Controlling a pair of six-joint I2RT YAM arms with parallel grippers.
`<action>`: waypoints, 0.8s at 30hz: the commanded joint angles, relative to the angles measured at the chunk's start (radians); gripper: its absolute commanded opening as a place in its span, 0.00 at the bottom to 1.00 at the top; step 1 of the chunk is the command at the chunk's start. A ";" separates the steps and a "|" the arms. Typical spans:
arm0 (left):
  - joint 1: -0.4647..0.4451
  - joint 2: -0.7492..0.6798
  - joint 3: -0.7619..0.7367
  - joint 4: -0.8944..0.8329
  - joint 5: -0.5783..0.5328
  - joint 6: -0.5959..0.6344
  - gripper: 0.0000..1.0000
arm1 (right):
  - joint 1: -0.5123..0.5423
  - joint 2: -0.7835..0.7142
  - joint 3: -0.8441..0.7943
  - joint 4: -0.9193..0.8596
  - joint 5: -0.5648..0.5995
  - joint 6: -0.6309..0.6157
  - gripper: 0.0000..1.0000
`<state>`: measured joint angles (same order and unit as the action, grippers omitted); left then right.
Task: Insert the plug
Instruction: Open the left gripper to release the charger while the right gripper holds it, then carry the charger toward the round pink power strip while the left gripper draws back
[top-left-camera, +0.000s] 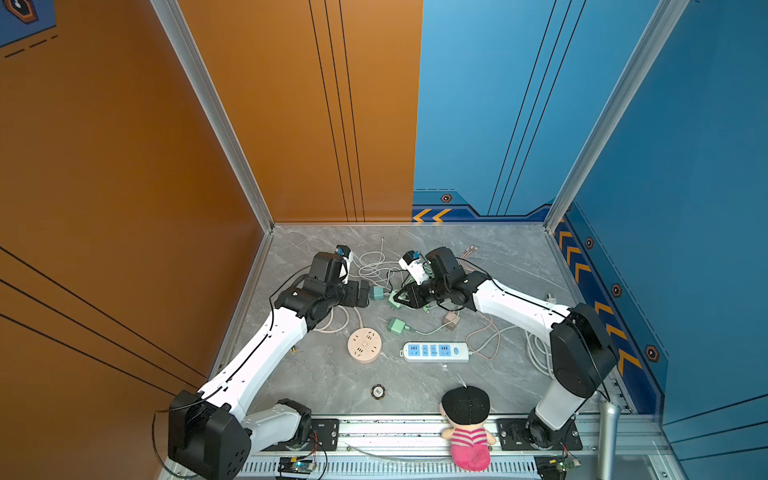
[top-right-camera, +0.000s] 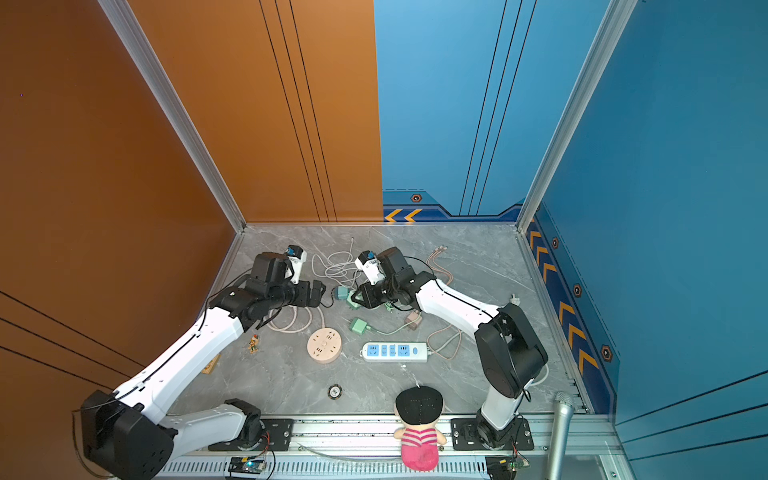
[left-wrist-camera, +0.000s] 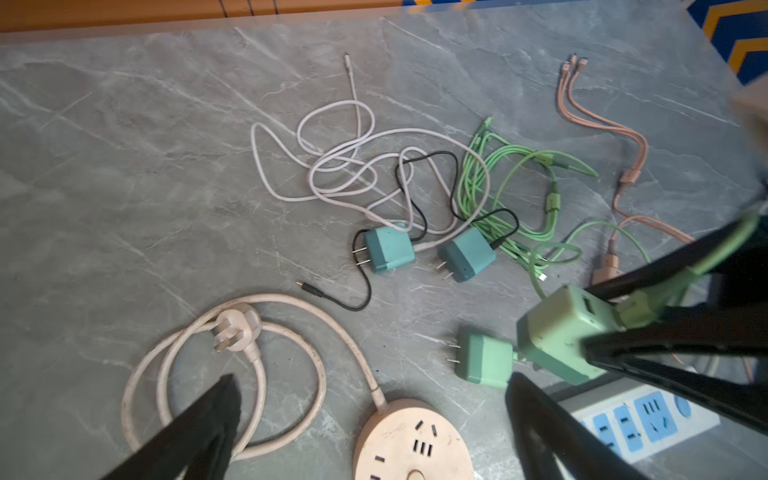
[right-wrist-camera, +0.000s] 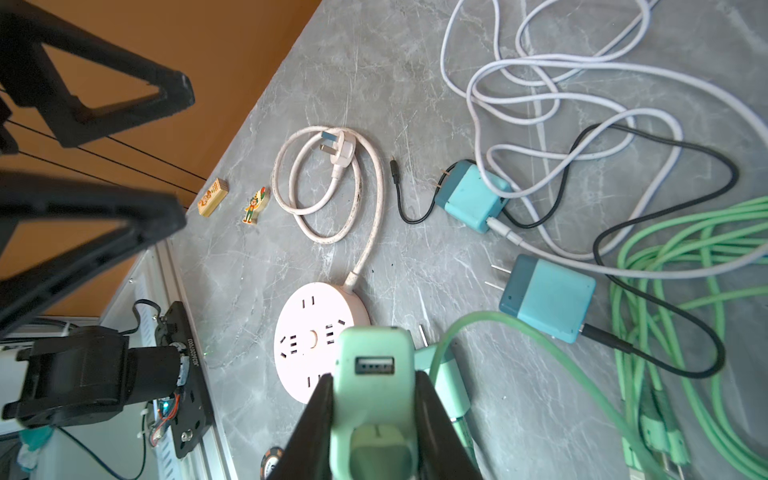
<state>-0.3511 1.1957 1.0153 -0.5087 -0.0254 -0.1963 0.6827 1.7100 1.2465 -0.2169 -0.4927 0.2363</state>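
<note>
The jaws of the left gripper (left-wrist-camera: 374, 380) are spread wide with nothing between them, over the table (left-wrist-camera: 124, 166) and the coiled cord of the round pink socket (left-wrist-camera: 411, 440). The jaws of the right gripper (right-wrist-camera: 372, 386) are closed on the two sides of a mint-green charger (right-wrist-camera: 374, 357), whose empty USB port is turned toward the right wrist camera. In both top views this held charger is seen between the two grippers, toward the middle of the table and beyond the round pink socket. A second mint-green charger (top-left-camera: 397, 325) is laid flat on the table, between the held one and the blue-and-white power strip (top-left-camera: 435, 351), which is set just beside the round pink socket. A teal charger (left-wrist-camera: 388, 249) and a second teal charger (left-wrist-camera: 467, 255) are laid side by side, prongs pointing the same way, among a looped white cable (left-wrist-camera: 332, 166), a thin black cable (left-wrist-camera: 361, 299) and a bundled green cable (left-wrist-camera: 498, 187). The held charger does not touch the table.
</note>
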 joint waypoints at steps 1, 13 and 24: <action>0.009 0.002 0.006 -0.039 -0.067 -0.058 1.00 | 0.050 -0.051 0.015 -0.039 0.107 -0.095 0.00; 0.039 -0.055 -0.016 -0.031 -0.242 -0.190 0.99 | 0.153 -0.082 -0.008 -0.046 0.301 -0.152 0.00; 0.062 -0.099 -0.053 -0.031 -0.236 -0.162 0.99 | 0.204 -0.083 -0.026 -0.047 0.293 -0.133 0.00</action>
<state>-0.3000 1.1133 0.9791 -0.5243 -0.2401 -0.3637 0.8791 1.6474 1.2327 -0.2481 -0.2073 0.1074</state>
